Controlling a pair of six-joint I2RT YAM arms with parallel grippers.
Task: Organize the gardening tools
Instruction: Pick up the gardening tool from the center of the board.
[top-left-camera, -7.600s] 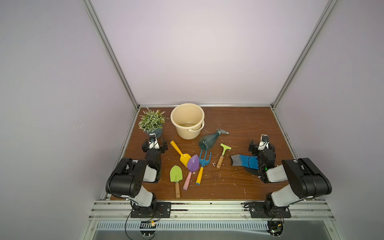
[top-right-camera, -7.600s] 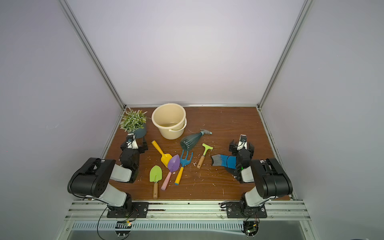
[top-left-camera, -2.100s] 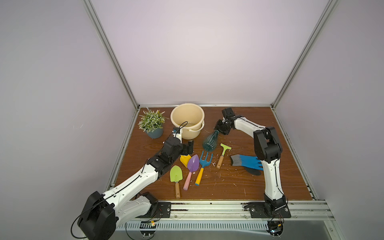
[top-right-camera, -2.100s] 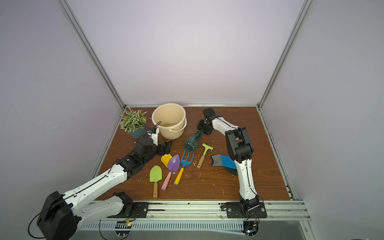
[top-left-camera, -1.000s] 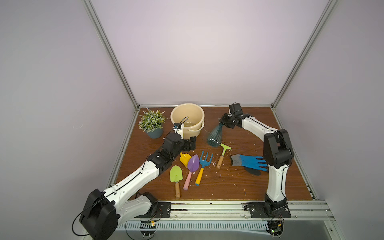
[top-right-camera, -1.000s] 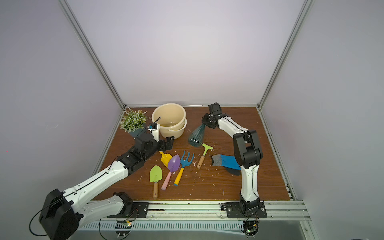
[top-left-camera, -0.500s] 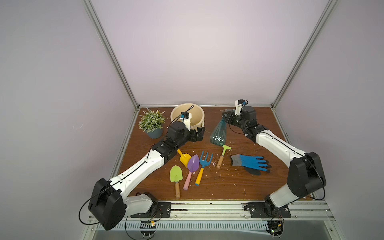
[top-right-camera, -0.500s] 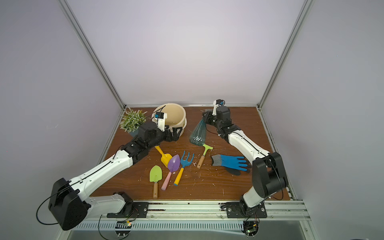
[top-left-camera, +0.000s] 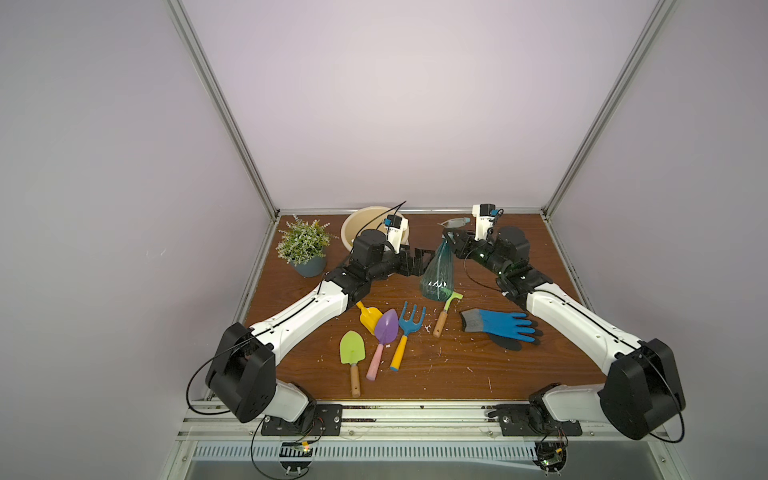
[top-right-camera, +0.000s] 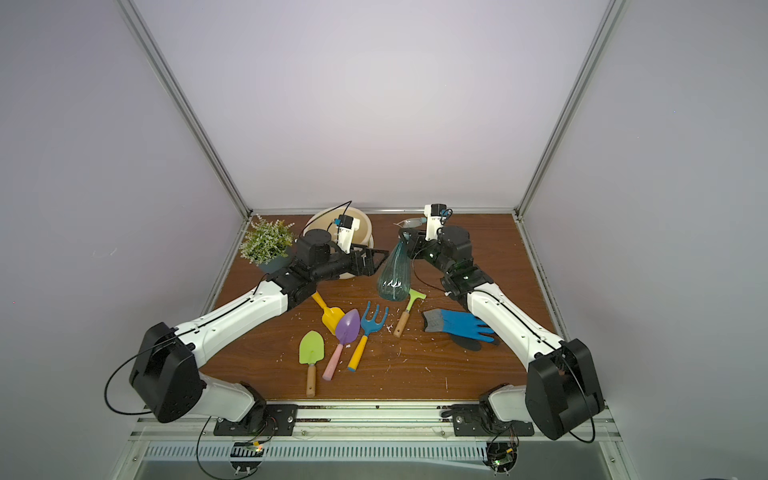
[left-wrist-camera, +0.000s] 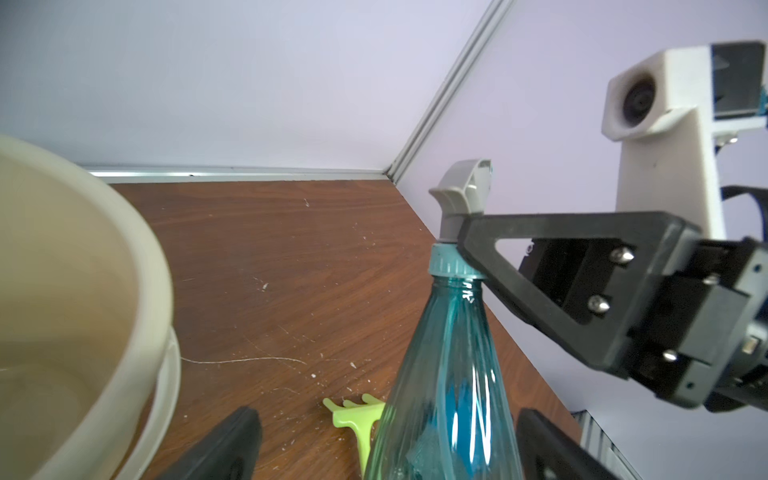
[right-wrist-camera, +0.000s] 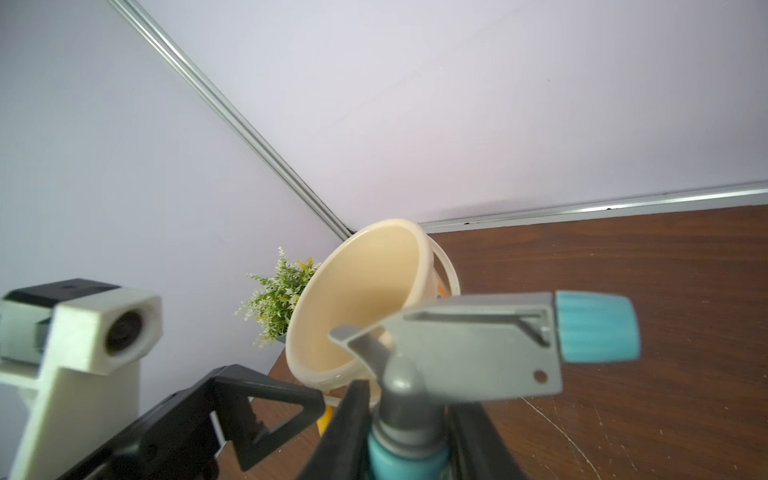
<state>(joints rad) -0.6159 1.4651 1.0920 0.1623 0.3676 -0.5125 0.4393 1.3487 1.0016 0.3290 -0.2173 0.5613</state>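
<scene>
Lavender walls enclose the wooden table (top-left-camera: 478, 374). In both top views, the right gripper (top-left-camera: 451, 243) clamps the neck of an upright teal spray bottle (top-left-camera: 437, 270) near mid-table, and the outstretched left gripper (top-left-camera: 422, 262) meets it. Left wrist view: left fingers (left-wrist-camera: 224, 449) spread wide either side of the ribbed, translucent body; contact unclear. Right wrist view: right fingers (right-wrist-camera: 347, 428) pinch below the grey trigger head.

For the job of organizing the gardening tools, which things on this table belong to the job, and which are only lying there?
Belong to the job: teal ribbed plastic spray bottle, yellow plastic scoop, purple plastic trowel, blue plastic fork, lime-green trowel with wooden handle, lime-green hoe with wooden handle.

Only lying there: cream plastic bucket, green potted plant, blue fabric glove.
</scene>
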